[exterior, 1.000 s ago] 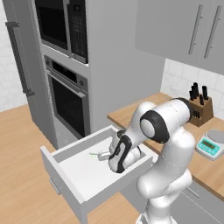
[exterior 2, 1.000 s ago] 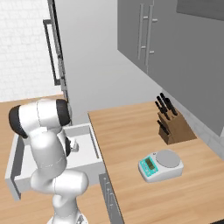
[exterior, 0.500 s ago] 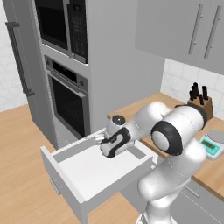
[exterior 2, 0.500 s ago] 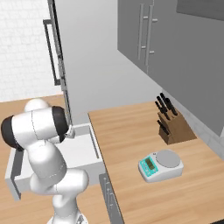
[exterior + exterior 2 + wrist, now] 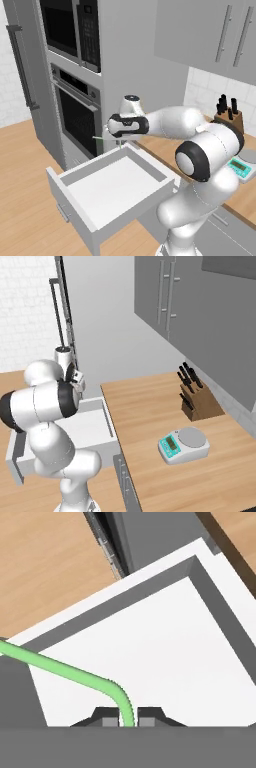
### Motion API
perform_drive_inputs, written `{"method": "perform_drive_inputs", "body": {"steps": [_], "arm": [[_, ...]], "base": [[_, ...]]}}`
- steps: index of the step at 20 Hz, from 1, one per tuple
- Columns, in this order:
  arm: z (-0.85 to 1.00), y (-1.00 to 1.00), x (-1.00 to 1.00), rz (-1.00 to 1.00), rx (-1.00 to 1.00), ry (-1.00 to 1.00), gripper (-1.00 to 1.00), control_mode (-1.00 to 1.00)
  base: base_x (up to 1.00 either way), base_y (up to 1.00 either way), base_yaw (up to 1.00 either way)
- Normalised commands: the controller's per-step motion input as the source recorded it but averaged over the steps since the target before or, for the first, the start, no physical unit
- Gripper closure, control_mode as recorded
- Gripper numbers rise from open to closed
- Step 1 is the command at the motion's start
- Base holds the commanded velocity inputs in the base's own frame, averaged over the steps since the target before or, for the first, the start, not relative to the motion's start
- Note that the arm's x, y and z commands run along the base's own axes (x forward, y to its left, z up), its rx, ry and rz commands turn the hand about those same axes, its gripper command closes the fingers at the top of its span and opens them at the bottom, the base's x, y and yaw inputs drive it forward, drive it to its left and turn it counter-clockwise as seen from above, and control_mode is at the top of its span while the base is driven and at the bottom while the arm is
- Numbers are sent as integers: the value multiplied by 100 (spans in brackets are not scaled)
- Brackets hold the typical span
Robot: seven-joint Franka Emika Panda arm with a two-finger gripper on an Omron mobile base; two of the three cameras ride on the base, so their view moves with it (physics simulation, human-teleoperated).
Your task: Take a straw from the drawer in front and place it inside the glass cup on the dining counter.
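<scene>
**Q:** What was the pincer's state, and where was the straw?

**A:** In the hand view the gripper (image 5: 127,718) was closed on the straw (image 5: 75,674), its fingertips (image 5: 107,718) pinching one end at bottom centre. From there the straw rose briefly, bent, and ran long-axis toward the left edge of the frame.

**Q:** And beyond it?

**A:** The drawer (image 5: 75,200) stood open below. In the left base view the gripper (image 5: 111,126) hovered at centre, the straw (image 5: 99,138) projecting left before the oven (image 5: 75,117).

drawer (image 5: 112,187) pulled open below gripper (image 5: 127,721); straw (image 5: 65,672) runs out from between the fingertips toward 10 o'clock, above drawer floor; oven (image 5: 75,112) behind drawer.
</scene>
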Motion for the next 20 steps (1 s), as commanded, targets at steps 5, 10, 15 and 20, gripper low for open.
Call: {"method": "perform_drive_inputs", "body": {"steps": [5,10,15,20], "arm": [[100,0,-11,-1,-1,21,100,-100],[71,-17,-67,0,-15,4,100,-100],[24,-44,-78,0,-15,-6,100,-100],[0,-36,-51,0,0,-2,100,-100]], "base": [[0,0,0],[0,0,0],[0,0,0],[0,0,0]]}}
